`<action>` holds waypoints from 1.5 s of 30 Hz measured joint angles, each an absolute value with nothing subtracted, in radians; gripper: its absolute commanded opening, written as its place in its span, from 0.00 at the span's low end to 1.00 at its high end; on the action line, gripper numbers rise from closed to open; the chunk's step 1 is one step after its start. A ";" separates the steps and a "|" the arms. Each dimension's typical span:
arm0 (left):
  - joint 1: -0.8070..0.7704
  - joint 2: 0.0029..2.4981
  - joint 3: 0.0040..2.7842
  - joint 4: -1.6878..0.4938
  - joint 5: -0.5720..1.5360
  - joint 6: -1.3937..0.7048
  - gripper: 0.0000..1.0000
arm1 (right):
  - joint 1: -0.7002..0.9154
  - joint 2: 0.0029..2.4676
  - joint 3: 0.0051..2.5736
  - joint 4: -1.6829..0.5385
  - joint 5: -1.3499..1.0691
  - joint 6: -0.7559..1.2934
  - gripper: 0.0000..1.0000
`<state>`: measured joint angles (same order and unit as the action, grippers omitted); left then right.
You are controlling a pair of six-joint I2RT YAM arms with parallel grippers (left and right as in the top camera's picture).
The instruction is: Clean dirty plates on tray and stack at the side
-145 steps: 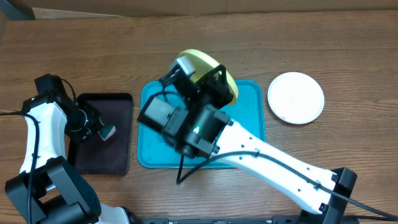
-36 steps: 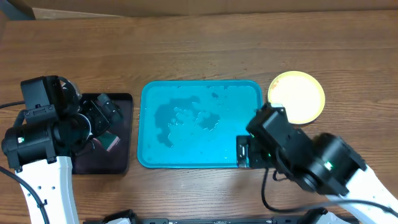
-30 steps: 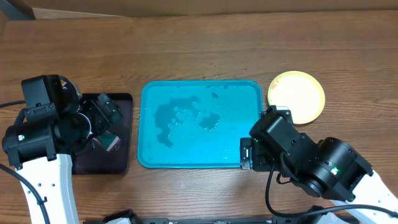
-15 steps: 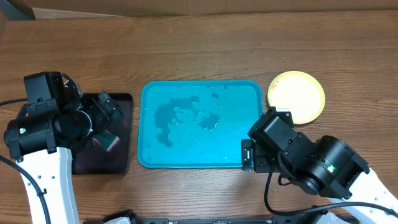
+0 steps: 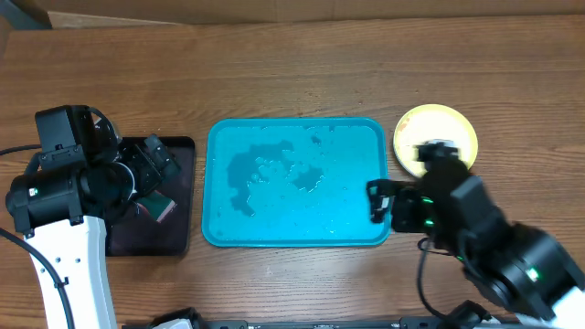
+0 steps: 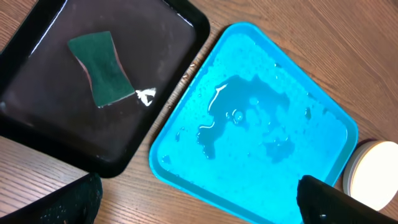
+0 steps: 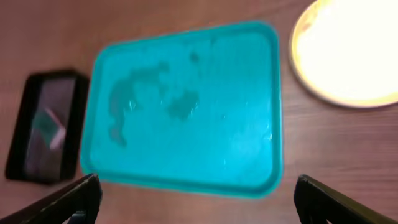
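Observation:
The turquoise tray (image 5: 274, 219) lies mid-table with nothing on it but puddles and water drops; it also fills the left wrist view (image 6: 261, 143) and the right wrist view (image 7: 186, 124). To its right stands the stack of plates, with a yellow-green plate (image 5: 437, 128) (image 7: 348, 56) (image 6: 376, 171) on top and whatever lies under it hidden. My right gripper (image 5: 402, 183) (image 7: 208, 202) hovers high near the tray's right edge, open and holding nothing. My left gripper (image 5: 151, 174) (image 6: 202, 205) hangs open over the dark tray, also holding nothing.
A dark brown-black tray (image 5: 178, 238) (image 6: 37, 143) sits left of the turquoise one, with a green sponge (image 5: 163, 208) (image 6: 102, 68) lying on it. The right arm's body covers the stack's near edge in the overhead view. Bare wood runs along the table's far side.
The yellow-green plate went from the tray to the stack at the right. In the last second my right arm has risen and swung right, away from the tray's front corner. The left arm has risen and opened its gripper.

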<state>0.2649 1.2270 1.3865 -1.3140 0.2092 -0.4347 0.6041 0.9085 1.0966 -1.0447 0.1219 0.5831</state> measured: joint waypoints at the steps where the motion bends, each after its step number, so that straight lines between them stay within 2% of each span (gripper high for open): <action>1: 0.265 1.227 1.386 -1.313 0.208 -0.435 1.00 | 0.558 0.855 1.031 -0.979 0.099 0.566 1.00; 8: 0.265 1.227 1.386 -1.313 0.206 -0.435 0.99 | 0.338 0.504 0.607 -0.546 -0.038 0.466 1.00; 14: 0.265 1.227 1.386 -1.313 0.205 -0.435 1.00 | 0.244 0.237 0.371 -0.340 -0.104 0.430 1.00; 26: 0.265 1.227 1.386 -1.313 0.205 -0.435 0.99 | 0.200 0.076 0.072 0.036 -0.116 0.403 1.00; 36: 0.265 1.227 1.386 -1.313 0.205 -0.435 1.00 | 0.170 0.015 0.018 0.082 -0.084 0.397 1.00; 45: 0.265 1.227 1.386 -1.313 0.206 -0.434 0.99 | 0.117 0.013 0.018 -0.091 -0.043 0.302 1.00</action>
